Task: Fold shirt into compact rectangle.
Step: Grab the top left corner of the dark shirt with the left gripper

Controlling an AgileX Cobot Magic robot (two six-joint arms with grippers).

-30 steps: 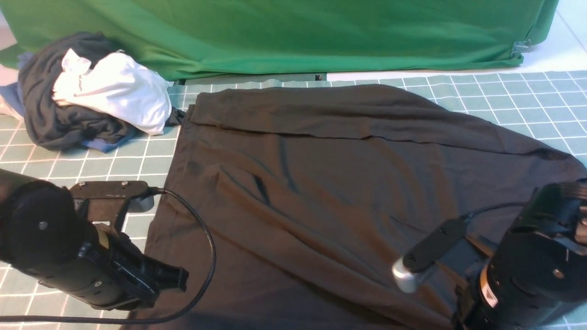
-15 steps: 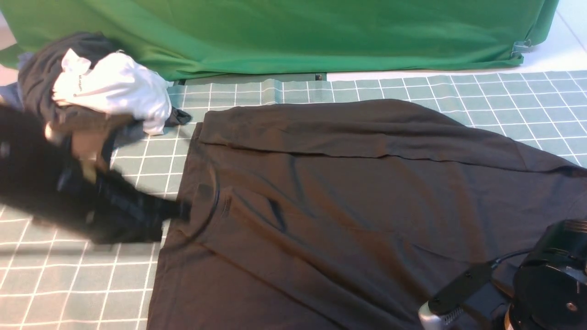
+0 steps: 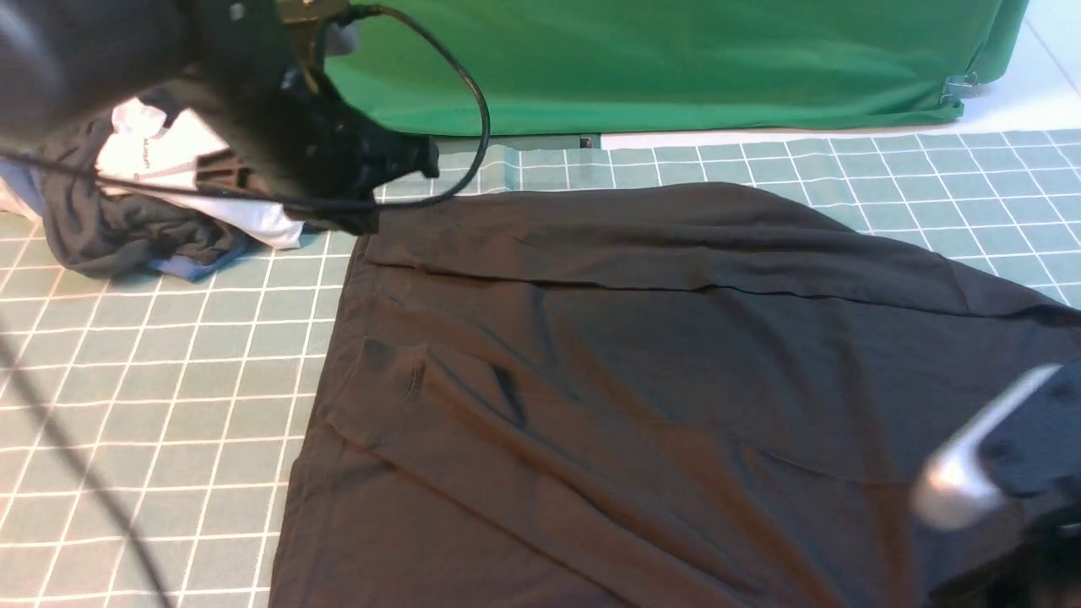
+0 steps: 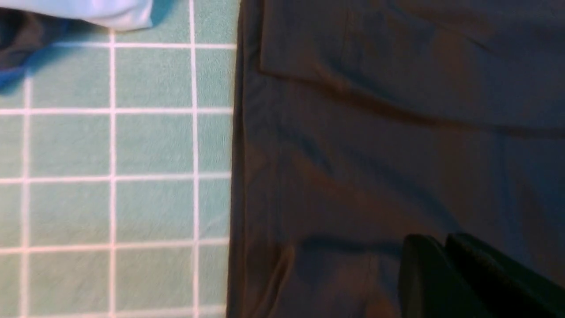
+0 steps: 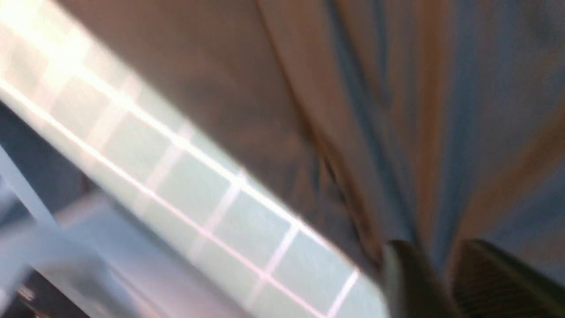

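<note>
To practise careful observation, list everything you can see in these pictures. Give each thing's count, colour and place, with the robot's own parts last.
black fabric T-shirt: one, black, spread on the mat from centre to right.
heap of crumpled garments: one, dark, white and blue, far left on the mat.
checked table mat: one, grey-green with white lines, covering the table.
green backdrop cloth: one, green, along the far edge.
small metal clip: one, silver, at the backdrop's far right end.
black cable: one, black, looping off the left arm.
left tool: one, black, above the T-shirt's far-left corner, fingers together, empty.
right tool: one, black, near right, fingers partly open above the T-shirt, empty.
</note>
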